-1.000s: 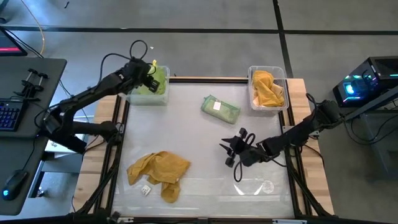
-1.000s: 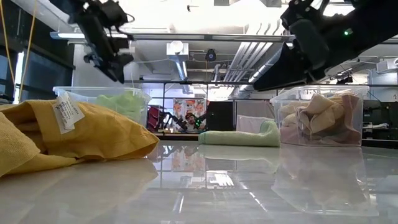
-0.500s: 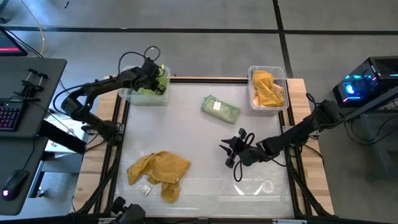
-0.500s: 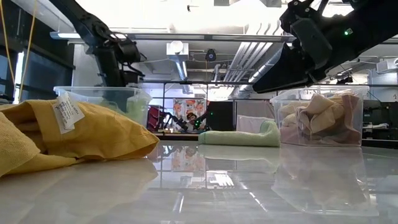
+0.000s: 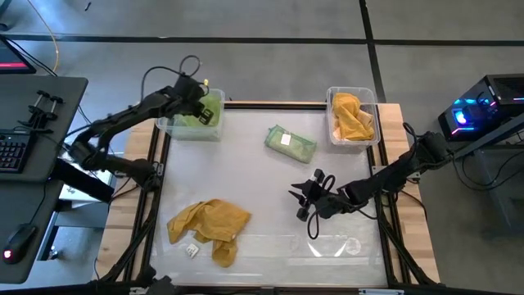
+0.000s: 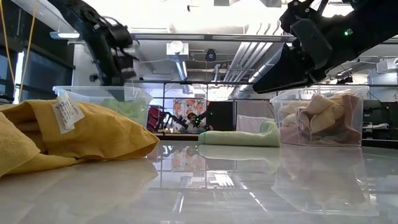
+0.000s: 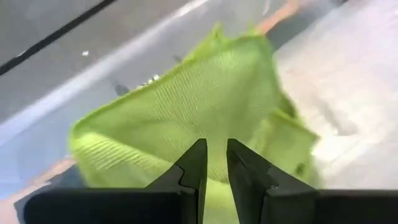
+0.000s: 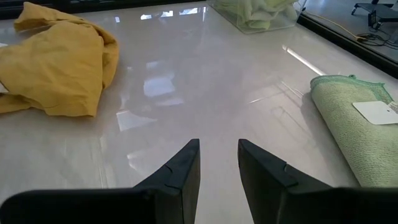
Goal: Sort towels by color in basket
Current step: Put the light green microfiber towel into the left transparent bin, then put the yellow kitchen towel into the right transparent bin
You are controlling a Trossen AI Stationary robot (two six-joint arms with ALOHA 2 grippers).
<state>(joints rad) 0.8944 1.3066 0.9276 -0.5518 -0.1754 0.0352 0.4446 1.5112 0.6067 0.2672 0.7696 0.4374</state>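
The left gripper (image 5: 199, 93) is hovering over the far-left bin (image 5: 190, 129), jaws narrow at the lime towel (image 7: 186, 118). It has moved down. The right gripper (image 5: 303, 199), slightly parted and empty, is waiting mid-table near the pale green towel (image 5: 290, 143).

Setting: robotics lab or workshop floor. Evidence: glossy white table (image 5: 246, 172) in a black frame with wood side strips; grey concrete floor with dark seam lines; exposed ceiling ducts (image 6: 239, 59) and bright overhead lighting; side desk (image 5: 33, 156) with keyboard (image 5: 10, 153) and mouse (image 5: 18, 242); a computer case lit blue (image 5: 475, 111); loose cables along the table's sides.
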